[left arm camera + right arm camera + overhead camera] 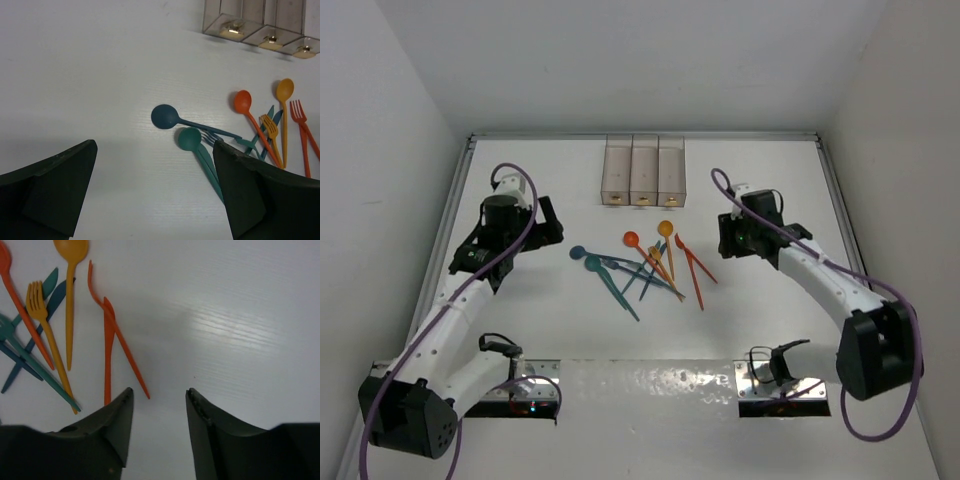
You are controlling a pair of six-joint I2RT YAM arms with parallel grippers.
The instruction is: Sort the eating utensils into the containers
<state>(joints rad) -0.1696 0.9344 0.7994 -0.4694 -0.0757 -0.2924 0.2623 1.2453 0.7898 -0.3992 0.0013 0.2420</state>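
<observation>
Your black left gripper (155, 150) is gaping wide and empty, your right gripper (160, 392) is hovering half-spread, empty, and thin coloured plastic utensils (650, 270) are lying piled at six o'clock of three clear brownish bins (643, 172).

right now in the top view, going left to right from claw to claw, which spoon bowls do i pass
left claw, bowl of the dark blue plastic spoon, bowl of the teal plastic spoon, bowl of the red-orange plastic spoon, bowl of the yellow-orange plastic spoon, right claw
</observation>
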